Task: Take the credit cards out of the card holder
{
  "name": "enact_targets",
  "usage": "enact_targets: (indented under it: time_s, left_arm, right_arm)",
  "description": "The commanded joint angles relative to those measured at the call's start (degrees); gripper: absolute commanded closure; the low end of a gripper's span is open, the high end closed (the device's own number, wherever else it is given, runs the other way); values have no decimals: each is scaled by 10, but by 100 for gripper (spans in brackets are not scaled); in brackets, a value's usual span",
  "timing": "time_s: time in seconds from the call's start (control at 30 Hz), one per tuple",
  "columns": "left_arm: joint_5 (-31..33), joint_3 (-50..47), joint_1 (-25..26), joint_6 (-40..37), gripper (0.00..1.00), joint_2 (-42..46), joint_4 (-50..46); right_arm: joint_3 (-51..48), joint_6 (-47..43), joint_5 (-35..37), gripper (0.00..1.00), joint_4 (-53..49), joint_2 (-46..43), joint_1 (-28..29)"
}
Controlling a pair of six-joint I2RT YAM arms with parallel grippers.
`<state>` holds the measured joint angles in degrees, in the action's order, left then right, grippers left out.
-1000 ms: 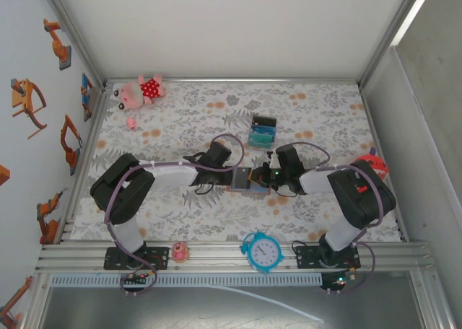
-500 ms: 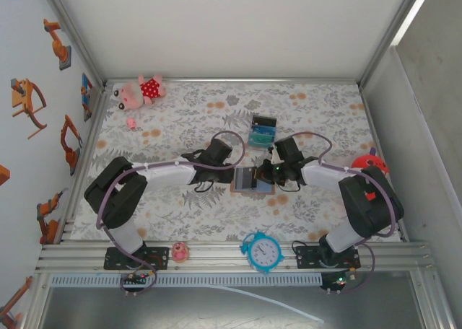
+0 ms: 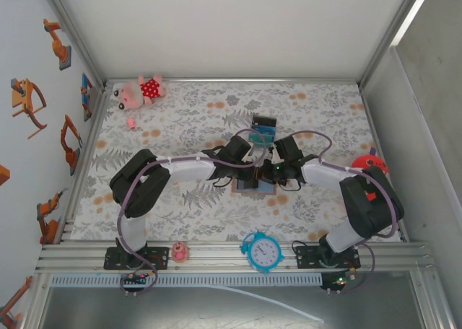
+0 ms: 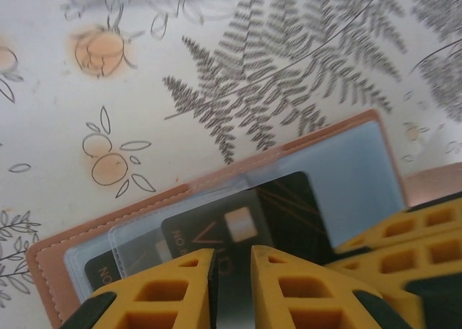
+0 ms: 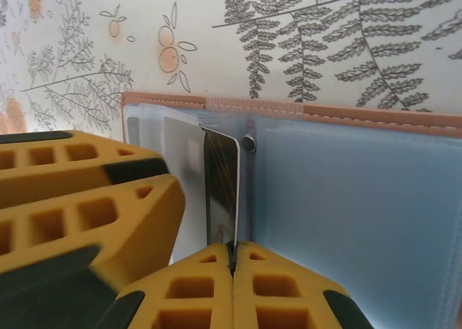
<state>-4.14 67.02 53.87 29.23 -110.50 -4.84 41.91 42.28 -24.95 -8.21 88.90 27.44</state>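
The card holder (image 3: 249, 187) lies open on the floral table, tan rim (image 4: 50, 257) around blue-grey pockets (image 5: 346, 199). My right gripper (image 5: 232, 260) is shut on the edge of a black credit card (image 5: 220, 188), which stands up out of a clear sleeve by the fold. The same black card (image 4: 289, 213), with a pale chip, rises in front of my left gripper (image 4: 232, 260). That gripper's yellow fingers (image 4: 173, 286) hover low over the sleeves, a narrow gap between them and nothing in it. Another dark card (image 4: 97, 268) sits in a left pocket. From above, both grippers (image 3: 251, 173) (image 3: 266, 176) meet over the holder.
A small black box with teal cards (image 3: 262, 130) stands just behind the holder. A blue alarm clock (image 3: 261, 251) and a small pink toy (image 3: 180, 252) sit at the near rail. A pink plush (image 3: 141, 91) lies far left, a red object (image 3: 370, 161) at the right wall.
My left arm has swung right and brought its gripper over the card holder beside the right one. The right gripper stays shut over the holder.
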Motion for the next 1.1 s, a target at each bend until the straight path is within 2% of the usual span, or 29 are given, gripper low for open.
enact_targets:
  time_s: [0.0,0.2,1.07]
  left_arm:
    - [-11,10,-1,-8,83,-4,-13]
    - [-5,0,-2,-6,85,-6,-23]
    - [6,-18,-7,0,90,-5,-29]
  right_arm:
    - [9,-20,38,100,-64,-8,-4]
    - [21,-36,73,100,-115,-23,-4]
    - [58,-48,106,100,-194,-57,-4]
